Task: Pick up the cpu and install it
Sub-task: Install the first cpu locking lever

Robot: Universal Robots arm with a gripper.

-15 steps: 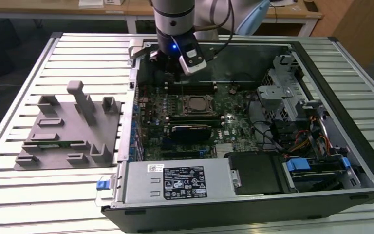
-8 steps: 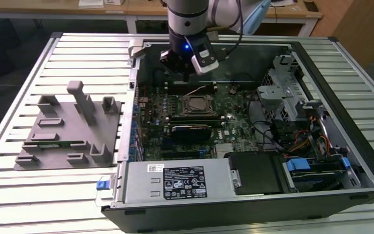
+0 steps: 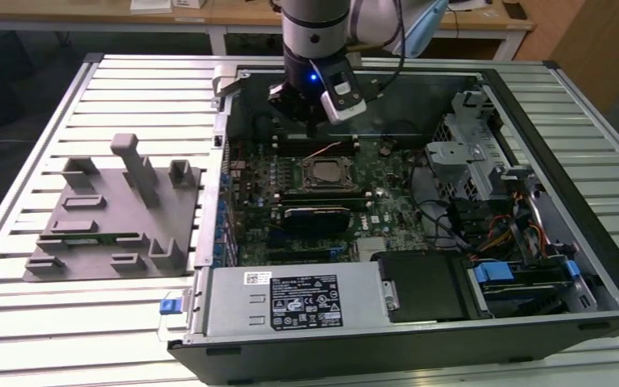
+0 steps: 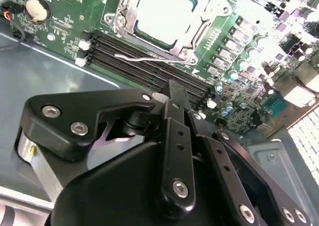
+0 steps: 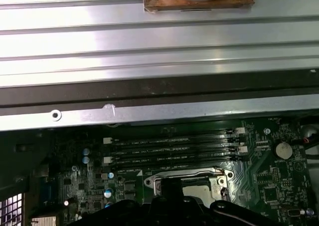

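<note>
One open computer case, one cpu lying in its socket frame, four memory slots beside it, pincer above them, apparently closed and empty, exterior view adds one grey tray on the surface.

- Slatted metal surface carrying everything.
- Grey tray with upright posts, at the exterior view's left of the case.
- Open computer case, lying flat.
- Green motherboard inside it.
- Black memory slots in parallel rows.
- Round coin battery near the board's edge.
- Labelled power supply.
</note>
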